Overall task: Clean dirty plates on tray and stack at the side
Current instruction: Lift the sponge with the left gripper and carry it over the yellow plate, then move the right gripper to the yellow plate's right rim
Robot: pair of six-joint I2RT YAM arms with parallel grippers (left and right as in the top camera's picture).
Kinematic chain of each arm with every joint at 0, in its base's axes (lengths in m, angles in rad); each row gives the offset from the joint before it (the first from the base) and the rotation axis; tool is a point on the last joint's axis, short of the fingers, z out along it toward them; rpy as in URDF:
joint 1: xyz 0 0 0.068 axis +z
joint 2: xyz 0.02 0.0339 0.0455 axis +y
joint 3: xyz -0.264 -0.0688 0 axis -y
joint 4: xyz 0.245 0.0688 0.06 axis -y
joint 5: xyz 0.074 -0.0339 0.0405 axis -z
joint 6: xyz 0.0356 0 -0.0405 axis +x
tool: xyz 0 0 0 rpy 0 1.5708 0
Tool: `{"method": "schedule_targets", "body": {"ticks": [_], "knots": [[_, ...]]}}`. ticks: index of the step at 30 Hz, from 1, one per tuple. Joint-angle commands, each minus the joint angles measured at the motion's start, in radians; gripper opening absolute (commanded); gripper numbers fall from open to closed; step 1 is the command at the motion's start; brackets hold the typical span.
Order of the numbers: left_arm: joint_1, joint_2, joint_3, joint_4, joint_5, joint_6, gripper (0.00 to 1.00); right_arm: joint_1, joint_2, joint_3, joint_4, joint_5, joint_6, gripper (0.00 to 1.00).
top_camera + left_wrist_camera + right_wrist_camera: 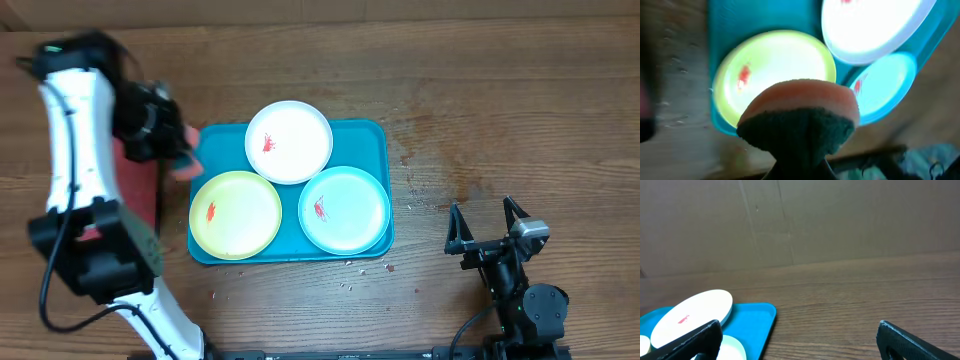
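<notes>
Three plates lie on the teal-blue tray (372,140): a white plate (289,141) at the back, a yellow-green plate (236,214) front left, a pale blue plate (344,208) front right. Each has a small red smear. My left gripper (178,152) is shut on a sponge (800,120) with an orange-pink body and a dark green scrub side. It hovers at the tray's left edge, above the yellow-green plate (775,65). My right gripper (490,222) is open and empty, above the table right of the tray (757,320).
A smaller tray with a pink-red inside (135,185) lies left of the teal tray, partly under my left arm. Small crumbs (350,272) and stains (440,185) mark the wooden table in front of and right of the tray. A cardboard wall (800,220) stands behind.
</notes>
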Motion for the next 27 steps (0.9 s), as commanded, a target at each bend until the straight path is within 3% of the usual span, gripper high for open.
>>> {"method": "schedule_targets", "body": {"ticks": [1, 7, 13, 17, 23, 27], "knots": [[-0.018, -0.103, -0.187, 0.068, 0.101, 0.077, 0.04, -0.005, -0.007, -0.011, 0.005, 0.009, 0.005, 1.0], [-0.02, -0.358, -0.559, 0.273, 0.127, 0.076, 0.04, -0.005, -0.007, -0.011, 0.005, 0.009, 0.005, 1.0], [-0.081, -0.465, -0.821, 0.606, -0.031, -0.168, 0.04, -0.005, -0.007, -0.011, 0.005, 0.009, 0.005, 1.0], [-0.196, -0.437, -0.888, 0.75, -0.119, -0.199, 0.04, -0.005, -0.007, -0.011, 0.005, 0.009, 0.005, 1.0], [-0.362, -0.409, -0.888, 0.822, -0.442, -0.355, 0.04, -0.005, -0.007, -0.011, 0.005, 0.009, 0.005, 1.0], [-0.406, -0.375, -0.89, 0.848, -0.455, -0.367, 0.04, -0.005, -0.007, -0.011, 0.005, 0.009, 0.005, 1.0]]}}
